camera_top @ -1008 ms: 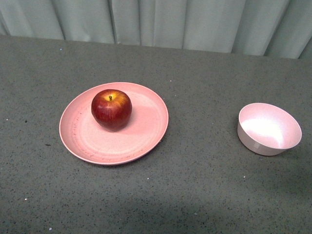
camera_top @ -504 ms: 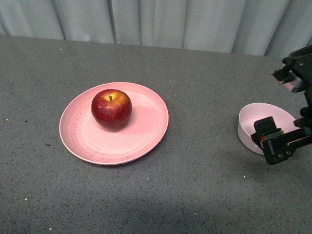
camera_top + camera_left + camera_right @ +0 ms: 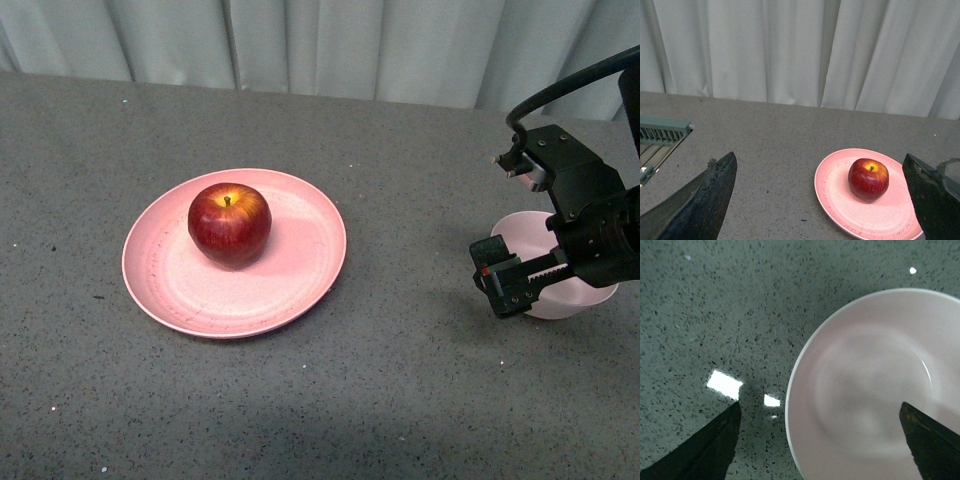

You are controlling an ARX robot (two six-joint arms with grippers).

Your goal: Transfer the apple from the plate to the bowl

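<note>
Black right arm (image 3: 585,215) over bowl (image 3: 865,390) | jaws apart | apple (image 3: 229,224) on plate (image 3: 300,270)

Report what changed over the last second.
The right tool came into view from the right and moved left. It now hangs open over the bowl, holding nothing. The apple, plate and bowl stayed put, with the apple on the plate.

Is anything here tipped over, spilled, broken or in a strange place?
Nothing stands out. The apple sits stem up on the plate, the bowl stands upright and empty, and nothing is spilled on the table.
</note>
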